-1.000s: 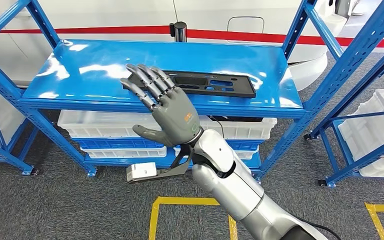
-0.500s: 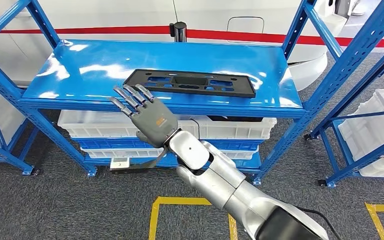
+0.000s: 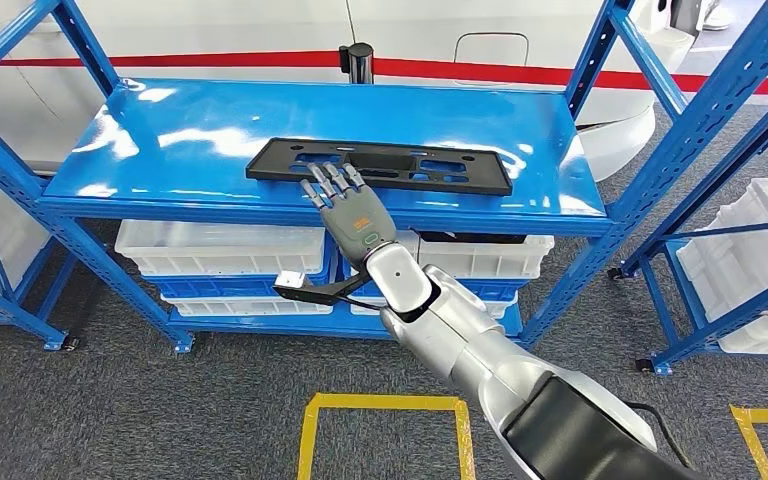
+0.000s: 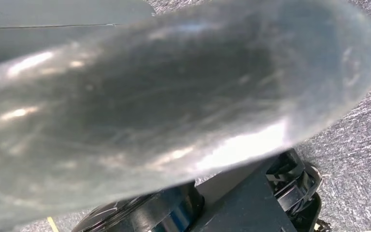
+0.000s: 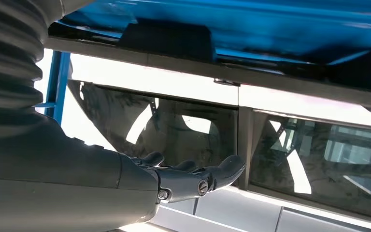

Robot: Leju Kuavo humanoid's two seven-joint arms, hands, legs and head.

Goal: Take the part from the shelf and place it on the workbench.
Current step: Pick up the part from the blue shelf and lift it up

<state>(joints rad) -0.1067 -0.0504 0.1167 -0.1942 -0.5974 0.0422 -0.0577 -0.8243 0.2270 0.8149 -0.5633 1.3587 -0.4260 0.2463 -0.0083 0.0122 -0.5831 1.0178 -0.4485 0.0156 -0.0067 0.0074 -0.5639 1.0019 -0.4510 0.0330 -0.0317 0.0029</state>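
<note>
White plastic crates (image 3: pixel 215 248) sit centre frame; more white crates (image 3: pixel 760 262) at right; yellow floor tape (image 3: pixel 380 404) crosses grey carpet (image 3: pixel 120 410) below.

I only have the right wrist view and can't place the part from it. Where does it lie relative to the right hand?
Observer: In the head view the black part lies flat on the top blue shelf, near its front edge. The right hand reaches up to it from in front.
Operator: Am I at one end of it?
Observer: No, your fingertips overlap its front edge a little left of the middle.
Operator: Have I gripped it?
Observer: No. The fingers are stretched out and hold nothing. I can't tell whether they touch it.
</note>
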